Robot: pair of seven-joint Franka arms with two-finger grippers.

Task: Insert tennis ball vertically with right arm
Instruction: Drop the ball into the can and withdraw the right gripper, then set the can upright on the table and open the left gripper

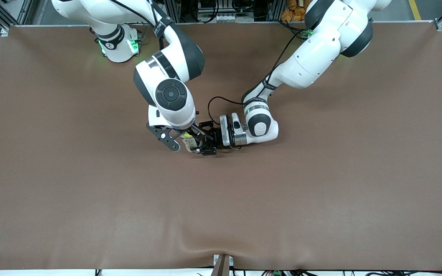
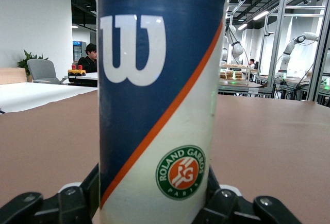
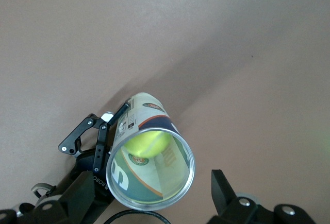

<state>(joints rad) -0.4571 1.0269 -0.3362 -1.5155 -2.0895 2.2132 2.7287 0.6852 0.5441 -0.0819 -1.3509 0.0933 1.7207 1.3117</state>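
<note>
Releasing the upright can [image 2: 160,100] on the surface [image 1: 90,199], the left hand [image 1: 209,143] opens; the ball [image 3: 147,144] sits inside, right hand [image 1: 182,140] open above; lifting carelessly could tip the can

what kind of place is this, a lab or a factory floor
Most likely a robotics lab or test hall: beyond the brown table stand other robot arms in aluminium-framed stations, and a person sits at a desk.
</note>
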